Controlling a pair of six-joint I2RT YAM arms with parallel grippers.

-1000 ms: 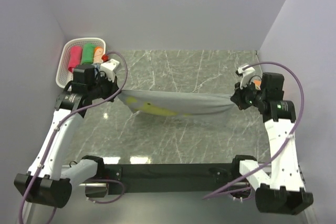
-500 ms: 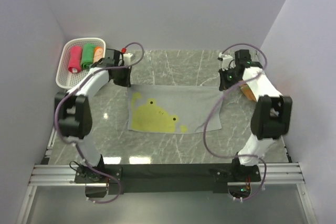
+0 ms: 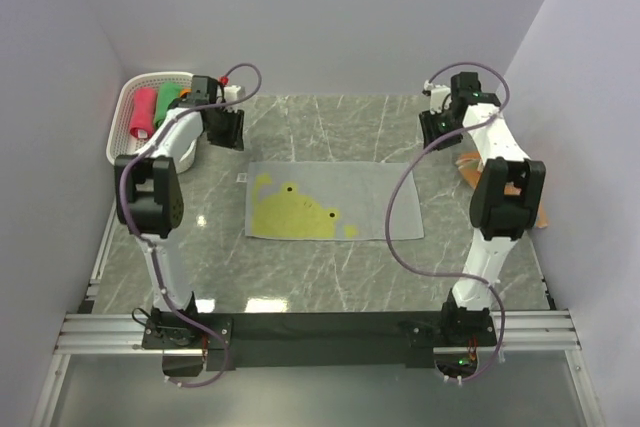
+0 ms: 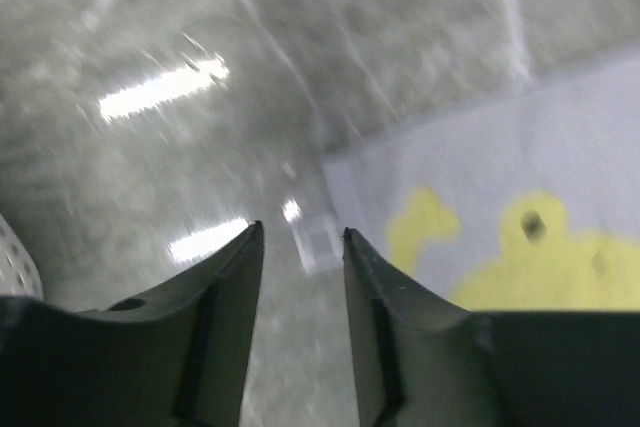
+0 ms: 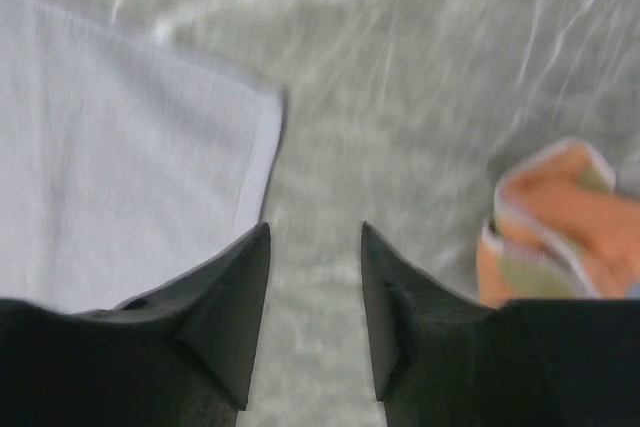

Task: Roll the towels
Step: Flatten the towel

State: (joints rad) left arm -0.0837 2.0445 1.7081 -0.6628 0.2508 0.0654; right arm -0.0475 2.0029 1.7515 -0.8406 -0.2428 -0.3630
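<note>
A grey-blue towel (image 3: 335, 202) with a yellow figure lies spread flat in the middle of the marble table. My left gripper (image 3: 229, 139) hovers just past its far left corner, open and empty. In the left wrist view the jaws (image 4: 300, 232) frame the bare table beside the towel's corner (image 4: 520, 177). Past the far right corner my right gripper (image 3: 438, 139) is open and empty too. Between its fingers (image 5: 315, 227) is table, with the towel edge (image 5: 120, 147) to the left. An orange towel (image 5: 550, 217) lies to the right.
A white perforated basket (image 3: 122, 117) at the far left holds a pink roll (image 3: 143, 113) and a green roll (image 3: 166, 102). The orange towel (image 3: 468, 165) lies by the right wall, partly behind the right arm. Walls enclose three sides.
The towel hung stretched between both shut grippers and now lies flat. Both arms reached far across the table, and both grippers opened, let go and drew back past its far corners.
</note>
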